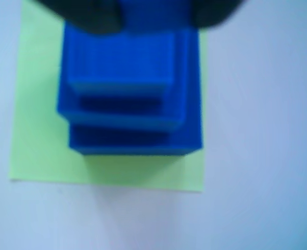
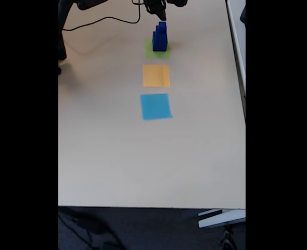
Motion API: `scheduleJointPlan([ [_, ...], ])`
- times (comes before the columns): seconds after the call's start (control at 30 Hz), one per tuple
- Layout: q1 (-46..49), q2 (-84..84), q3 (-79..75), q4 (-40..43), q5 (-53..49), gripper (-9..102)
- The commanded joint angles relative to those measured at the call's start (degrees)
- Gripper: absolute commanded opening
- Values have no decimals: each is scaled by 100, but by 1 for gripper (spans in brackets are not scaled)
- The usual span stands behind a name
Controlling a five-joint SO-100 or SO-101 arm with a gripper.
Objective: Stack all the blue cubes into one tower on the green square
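— What was hard to make out in the wrist view?

— The gripper (image 1: 156,18) showed as dark blurred shapes cut off at the top edge, with another blue cube between them. It was pinching that cube.

— And the tower?

— Three blue cubes stood stepped on the green square (image 1: 39,130), toward its far side.

— What did the fixed view add?

— The table (image 2: 143,166), with the orange square (image 2: 156,75) and light-blue square (image 2: 155,106) in a row below the green square (image 2: 151,52), and a cable (image 2: 106,21).
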Motion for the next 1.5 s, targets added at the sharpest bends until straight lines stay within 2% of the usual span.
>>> scheduleJointPlan([
  [0.0,0,114,-237,35,62,1],
  [1.1,97,-114,-457,-62,-167,2],
  [1.47,97,-158,-510,-70,70,3],
])
